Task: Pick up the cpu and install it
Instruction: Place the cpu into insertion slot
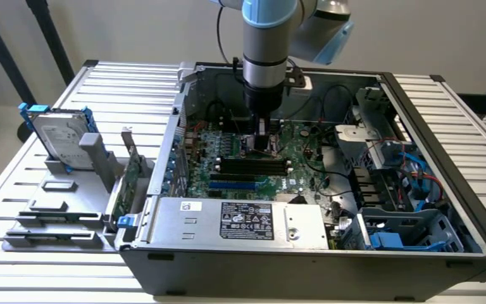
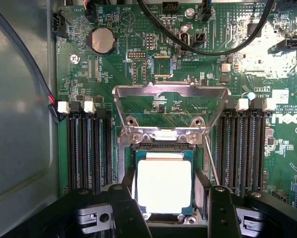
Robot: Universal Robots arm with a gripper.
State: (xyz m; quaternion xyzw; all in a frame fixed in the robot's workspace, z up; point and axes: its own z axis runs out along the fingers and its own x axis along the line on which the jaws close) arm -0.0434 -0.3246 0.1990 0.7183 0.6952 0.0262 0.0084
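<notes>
Gripper (image 2: pixel 172 197): closed on the cpu; its two black fingers (image 2: pixel 222 208) grip it on either side.
Cpu (image 2: pixel 164 186): lies flat in its socket on the motherboard (image 2: pixel 113 69), silver top up, between the fingers.
Load frame (image 2: pixel 171 91): open, lying over the board just past the socket.
Memory slots (image 2: pixel 89 148): black rows flanking the socket on both sides.
Arm: reaches straight down into the open computer case (image 1: pixel 311 266).
Hard drive (image 1: pixel 57 136): upright in a grey holder at the exterior view's left, outside the case.
Labelled grey box (image 1: pixel 235 221): along the case's near wall.
</notes>
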